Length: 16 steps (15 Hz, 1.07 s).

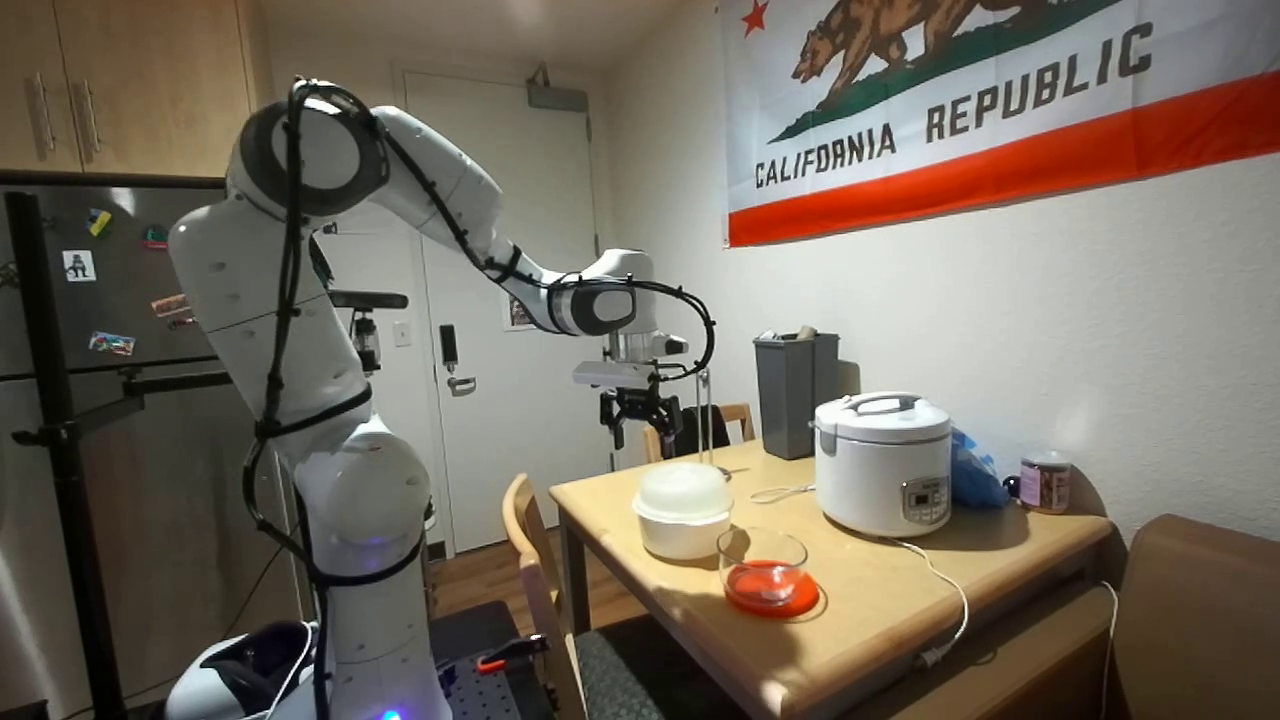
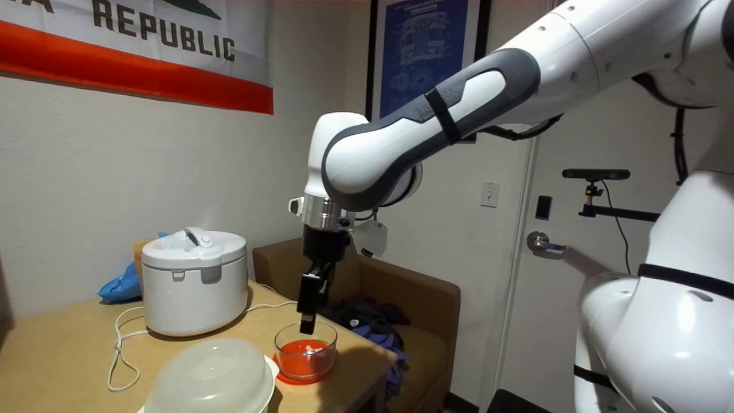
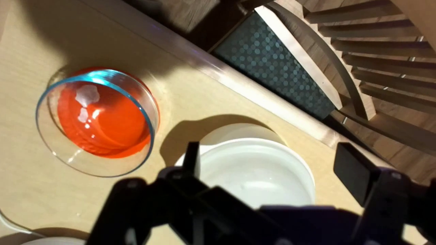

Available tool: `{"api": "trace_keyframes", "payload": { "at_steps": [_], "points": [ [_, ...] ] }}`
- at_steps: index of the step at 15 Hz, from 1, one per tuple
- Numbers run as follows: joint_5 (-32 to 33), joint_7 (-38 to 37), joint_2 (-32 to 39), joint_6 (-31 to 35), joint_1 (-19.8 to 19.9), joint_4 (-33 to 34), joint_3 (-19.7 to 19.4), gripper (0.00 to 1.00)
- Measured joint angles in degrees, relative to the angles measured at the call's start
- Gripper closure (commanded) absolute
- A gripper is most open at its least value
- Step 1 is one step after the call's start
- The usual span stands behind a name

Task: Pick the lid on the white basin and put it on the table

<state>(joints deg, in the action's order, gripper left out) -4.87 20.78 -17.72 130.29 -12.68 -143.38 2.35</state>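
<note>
Gaping in wrist view — end effector [image 3: 270, 166]

In an exterior view, the bottom edge cuts off lid [image 2: 212, 367] and basin [image 2: 272, 370]. In the wrist view, the gripper [image 3: 272, 163] hides part of the lid.

Wht arm [image 1: 325, 340] w/ dk gry trim [image 2: 524, 71], blk cables [image 1: 292, 215], blk straps [image 2: 443, 116], blk claw [image 1: 644, 443]
</note>
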Motion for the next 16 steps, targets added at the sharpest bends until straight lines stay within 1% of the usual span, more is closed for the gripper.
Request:
{"api": "trace_keyframes", "payload": {
  "at_steps": [4,6,10,16],
  "points": [
    [0.18,-3.91,8.76,-0.04,-0.56,8.90,4.35,0.00],
    [0.18,-4.19,12.03,-0.05,-0.61,12.13,5.61,0.00],
    [-0.64,-1.99,12.98,-0.01,-0.48,12.91,5.61,0.00],
    [-3.14,-3.13,13.62,0.04,-0.56,12.99,6.25,0.00]
  ]
}}
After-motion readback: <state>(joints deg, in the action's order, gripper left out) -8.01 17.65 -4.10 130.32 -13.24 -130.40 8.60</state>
